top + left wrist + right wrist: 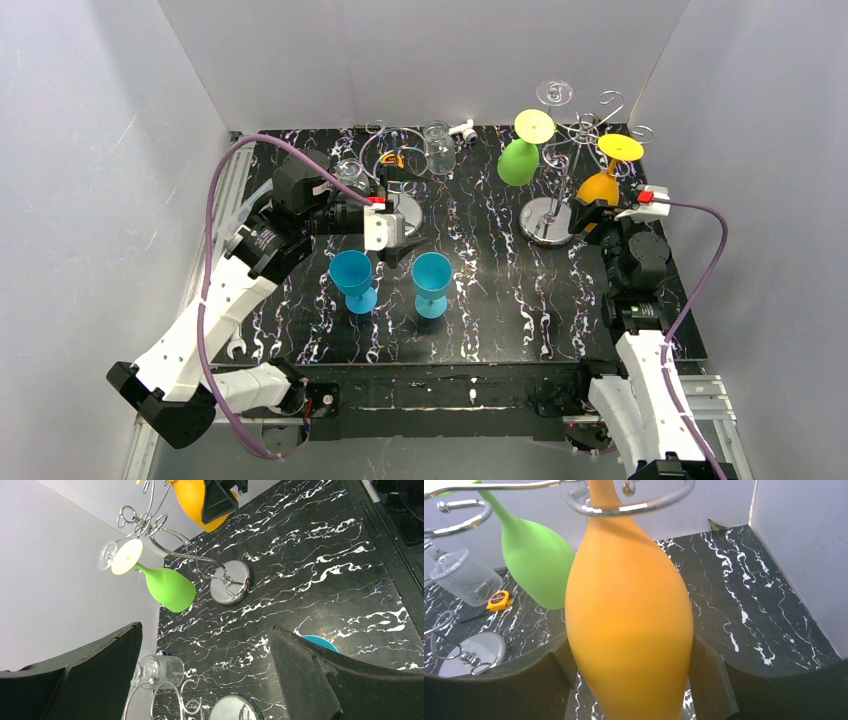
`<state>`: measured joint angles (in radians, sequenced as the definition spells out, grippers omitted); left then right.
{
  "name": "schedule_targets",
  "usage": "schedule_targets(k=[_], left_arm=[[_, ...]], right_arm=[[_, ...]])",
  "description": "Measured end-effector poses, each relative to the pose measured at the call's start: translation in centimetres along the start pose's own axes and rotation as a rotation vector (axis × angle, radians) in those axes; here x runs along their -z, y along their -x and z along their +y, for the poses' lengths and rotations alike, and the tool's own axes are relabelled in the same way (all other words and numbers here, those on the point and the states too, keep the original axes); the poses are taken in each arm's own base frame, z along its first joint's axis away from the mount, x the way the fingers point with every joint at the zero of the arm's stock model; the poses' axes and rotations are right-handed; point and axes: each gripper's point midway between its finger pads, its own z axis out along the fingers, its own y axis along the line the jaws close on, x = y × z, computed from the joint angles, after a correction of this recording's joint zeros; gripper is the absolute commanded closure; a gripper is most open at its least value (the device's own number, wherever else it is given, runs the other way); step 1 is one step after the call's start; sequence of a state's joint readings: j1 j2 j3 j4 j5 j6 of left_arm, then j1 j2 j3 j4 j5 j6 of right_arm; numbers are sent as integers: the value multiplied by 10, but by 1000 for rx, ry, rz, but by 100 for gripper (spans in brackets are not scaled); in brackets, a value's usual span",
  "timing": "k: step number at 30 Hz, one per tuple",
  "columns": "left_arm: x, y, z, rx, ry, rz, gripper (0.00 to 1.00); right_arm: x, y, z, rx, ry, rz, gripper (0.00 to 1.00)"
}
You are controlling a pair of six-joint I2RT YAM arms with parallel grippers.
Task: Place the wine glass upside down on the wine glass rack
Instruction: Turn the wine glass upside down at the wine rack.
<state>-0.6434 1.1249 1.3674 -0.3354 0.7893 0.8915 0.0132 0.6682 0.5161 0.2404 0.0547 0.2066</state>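
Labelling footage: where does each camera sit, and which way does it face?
Top external: high behind the robot, looking down on the table; both arms show.
Left wrist: behind the left gripper, facing the wine glass rack; fingers show.
Right wrist: behind the right gripper, facing the orange glass; fingers flank it.
Wrist views share the green glass.

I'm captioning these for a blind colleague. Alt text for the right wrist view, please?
An upside-down orange wine glass fills the frame, its stem hooked in a chrome loop of the wine glass rack, its bowl held between the black fingers of the right gripper. A green wine glass hangs behind.
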Motion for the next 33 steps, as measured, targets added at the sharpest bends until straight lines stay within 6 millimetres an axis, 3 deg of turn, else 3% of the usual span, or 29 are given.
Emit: schedule_targets(k=[10, 21, 33], left_arm=[[0, 2, 2, -4, 5, -10, 3], [0, 2, 2, 0, 6, -10, 2], [-1, 2, 2, 5, 4, -13, 2]], right_arm=[[3, -12, -11, -22, -61, 24, 38], [9, -32, -25, -85, -142, 64, 2], [16, -40, -25, -96, -158, 135, 2]])
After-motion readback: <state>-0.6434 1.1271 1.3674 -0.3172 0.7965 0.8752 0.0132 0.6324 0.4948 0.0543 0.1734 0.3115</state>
